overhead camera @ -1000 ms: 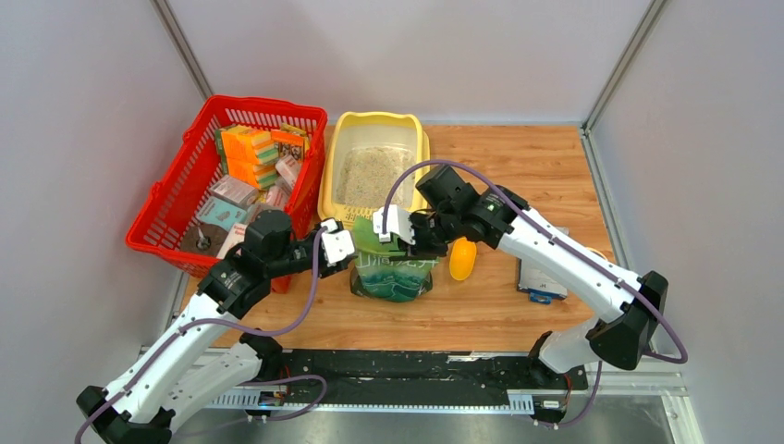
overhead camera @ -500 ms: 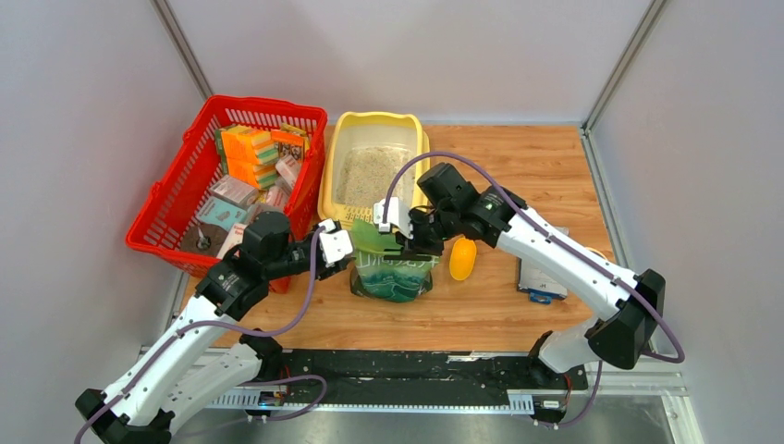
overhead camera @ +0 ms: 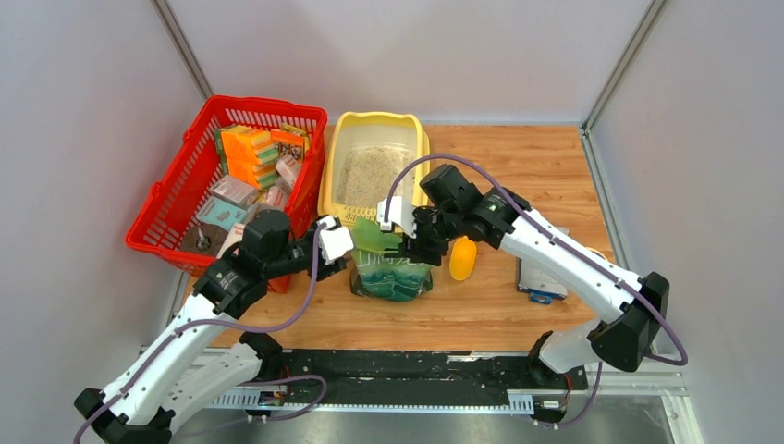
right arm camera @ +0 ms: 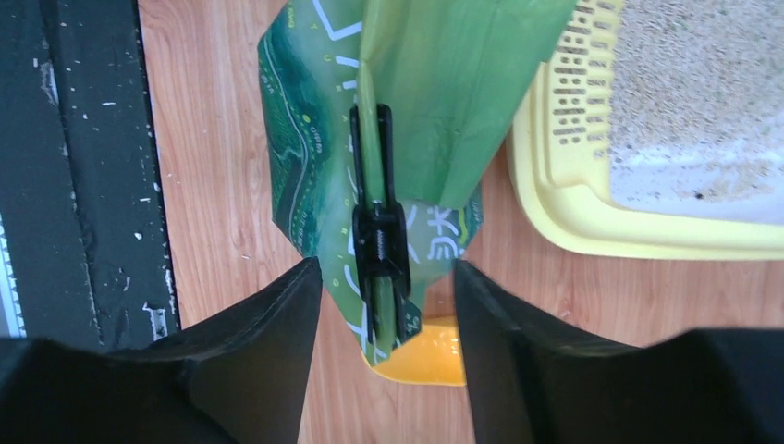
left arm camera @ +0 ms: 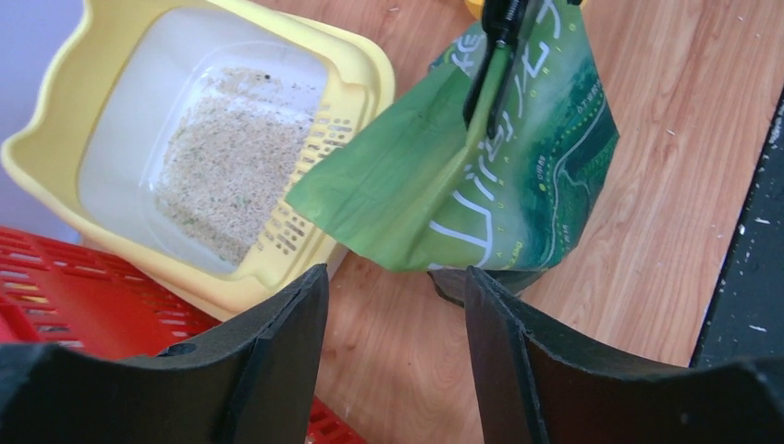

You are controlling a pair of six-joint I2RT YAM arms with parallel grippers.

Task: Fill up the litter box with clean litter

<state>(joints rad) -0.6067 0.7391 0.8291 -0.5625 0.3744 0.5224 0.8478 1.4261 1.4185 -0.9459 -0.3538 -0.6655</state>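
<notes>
**Pouch clipped shut, both claws spread and empty**

The litter box [overhead camera: 373, 125] sat on the tabletop [overhead camera: 518, 176] beside the red basket [overhead camera: 176, 199], holding only a thin patch of litter [overhead camera: 365, 174]. The green pouch [overhead camera: 393, 273] stood upright at its slotted end, handy for tipping, but a black clip [right arm camera: 379, 231] pinched its top. The right claw [overhead camera: 399, 231] hovered wide over that clip, having just let go of it; the left claw [overhead camera: 344, 248], wide too, sat alongside, likely done with the pouch.
</notes>
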